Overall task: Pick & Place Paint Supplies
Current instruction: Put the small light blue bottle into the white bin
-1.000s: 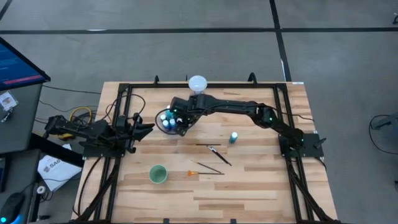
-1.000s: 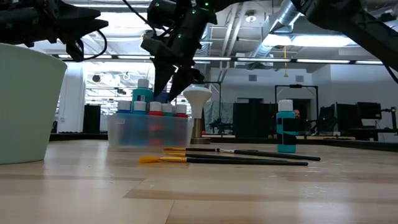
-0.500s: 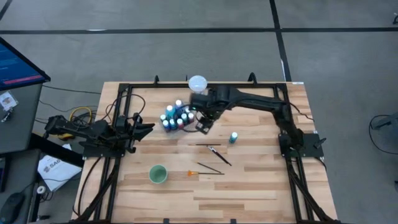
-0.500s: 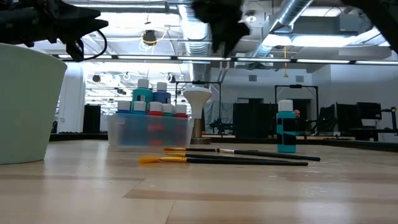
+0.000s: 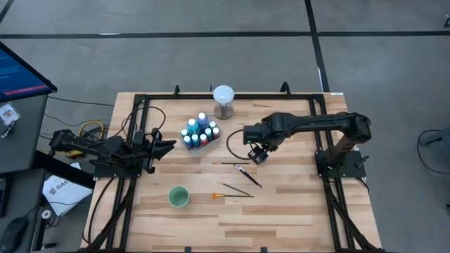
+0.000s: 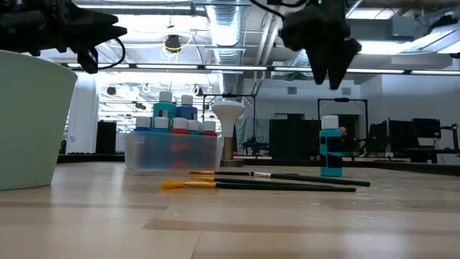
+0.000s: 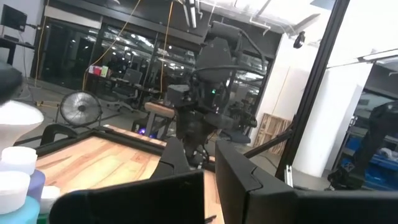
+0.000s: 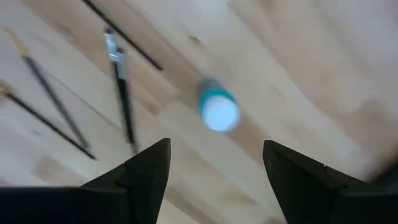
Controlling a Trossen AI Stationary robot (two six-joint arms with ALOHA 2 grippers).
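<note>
A clear tub (image 5: pixel 198 133) at mid-table holds several white-capped paint bottles (image 6: pixel 176 124). One teal bottle (image 6: pixel 330 155) stands alone on its base to the right of the tub; the high view hides it under my right gripper (image 5: pixel 257 153). That gripper hangs open above it, fingers pointing down, and its wrist view shows the bottle's white cap (image 8: pixel 219 113) below. Thin dark brushes (image 5: pixel 242 172) lie flat on the wood nearer the front, among them an orange-tipped brush (image 5: pixel 228 195). My left gripper (image 5: pixel 169 144) waits shut at the table's left, well above the table.
A green cup (image 5: pixel 178 197) stands at the front left. A white globe on a metal stand (image 5: pixel 223 95) stands behind the tub at the far edge. A black frame (image 5: pixel 140 105) runs around the tabletop. Bare wood lies to the front right.
My right gripper has left the tub and swung toward the table's right edge and slightly nearer the front, rolling about its pointing line. It now hangs over the lone teal bottle. The bottles in the tub, covered a second ago, show again.
</note>
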